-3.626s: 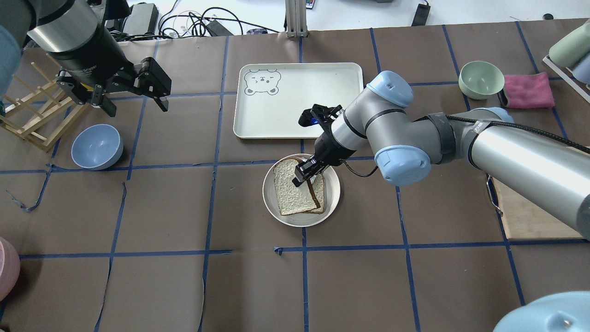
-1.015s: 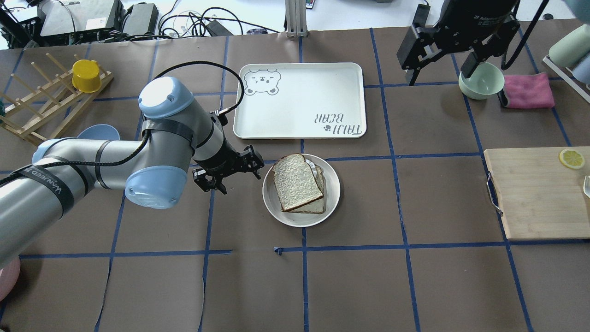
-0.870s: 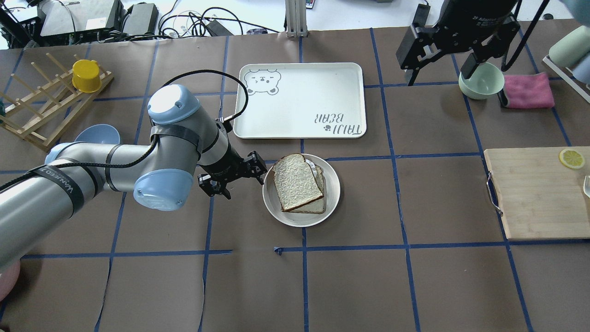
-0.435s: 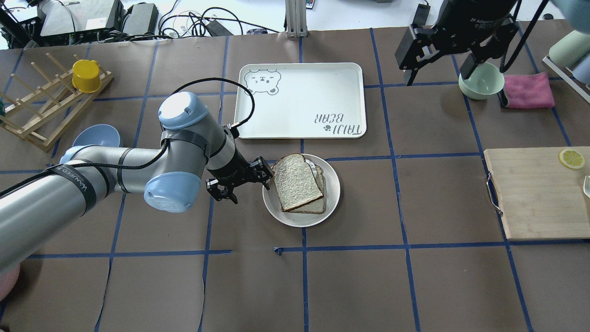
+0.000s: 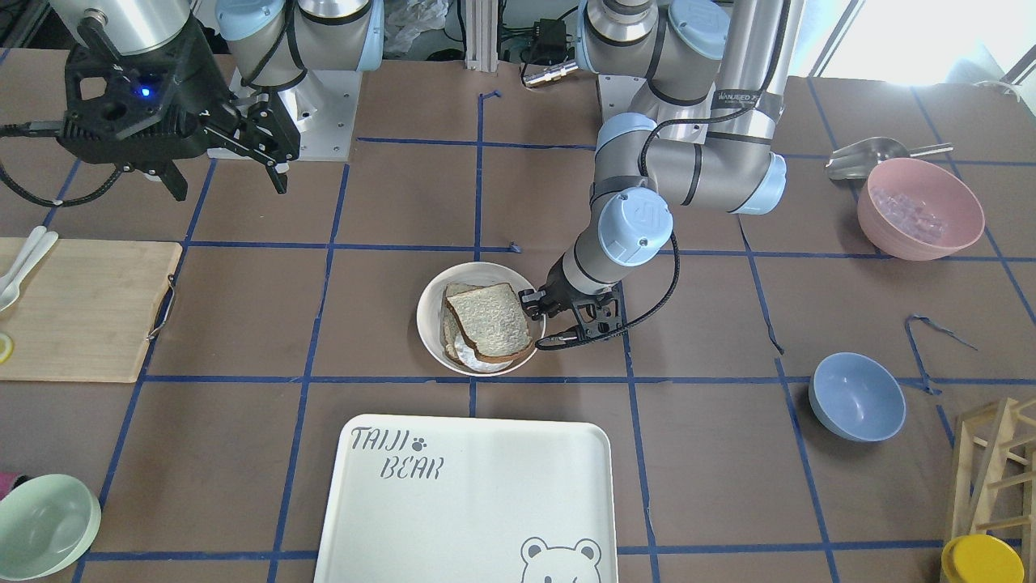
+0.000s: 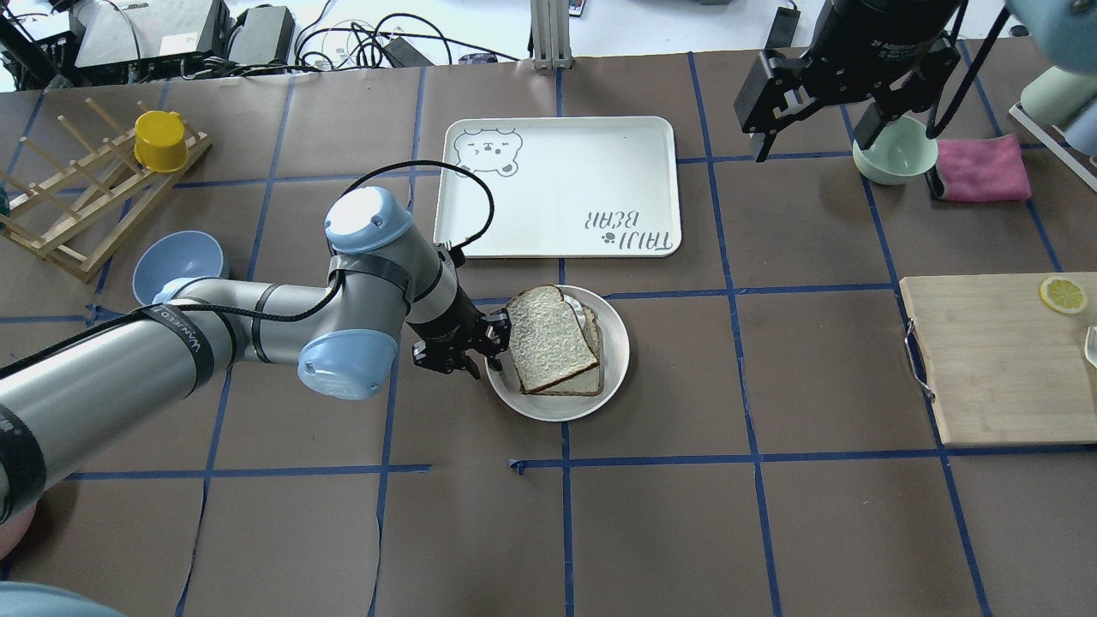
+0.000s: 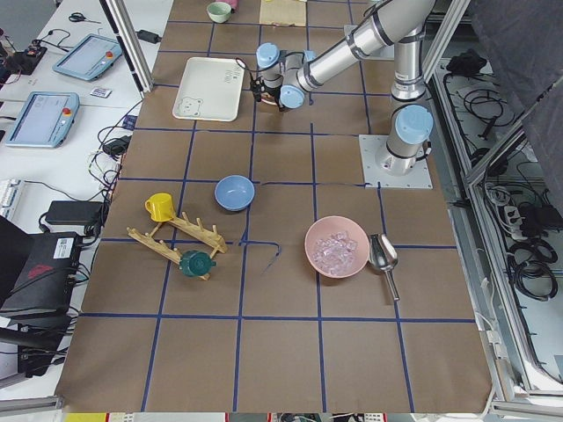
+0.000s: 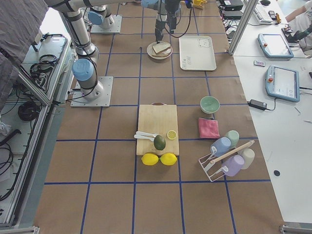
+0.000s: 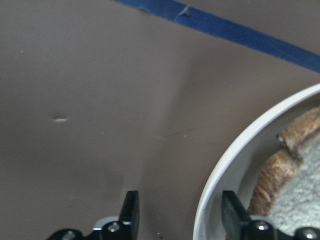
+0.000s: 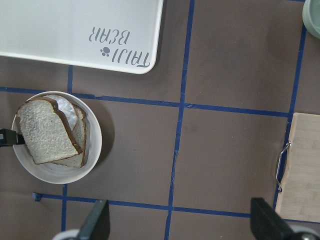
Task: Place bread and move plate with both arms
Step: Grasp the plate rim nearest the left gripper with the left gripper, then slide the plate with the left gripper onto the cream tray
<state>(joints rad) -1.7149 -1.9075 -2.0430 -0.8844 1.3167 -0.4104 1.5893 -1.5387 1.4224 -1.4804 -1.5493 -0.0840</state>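
Reaching for the plate at mid-table, the left hand is spread open, straddling the rim's left edge. The bread lies on the plate atop a paler slice. The right hand hangs open and empty, far right. Bread looks placed; next comes pinching the rim squarely.

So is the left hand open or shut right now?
Open. The left hand has its fingers apart in the wrist view, straddling the plate rim.
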